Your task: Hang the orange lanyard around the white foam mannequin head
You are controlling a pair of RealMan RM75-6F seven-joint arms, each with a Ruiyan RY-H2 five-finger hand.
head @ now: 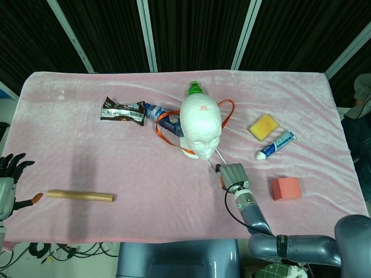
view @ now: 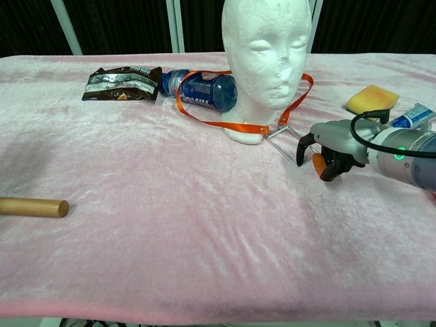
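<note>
The white foam mannequin head (head: 200, 130) (view: 267, 61) stands upright at mid-table. The orange lanyard (head: 227, 108) (view: 225, 125) loops around its neck, trailing onto the cloth on both sides. The lanyard's wire clip (view: 283, 146) lies in front of the head's base. My right hand (head: 232, 174) (view: 328, 146) sits low just right of the clip with fingers curled, fingertips (view: 300, 148) at the wire's end; whether it pinches the wire is unclear. My left hand (head: 8, 179) hangs at the far left edge, fingers spread, holding nothing.
A snack packet (head: 122, 111) and a blue bottle (view: 201, 88) lie left of the head. A wooden stick (head: 80, 196) lies front left. Right of the head are a yellow sponge (head: 264, 126), a toothpaste tube (head: 276, 143) and a red block (head: 286, 188).
</note>
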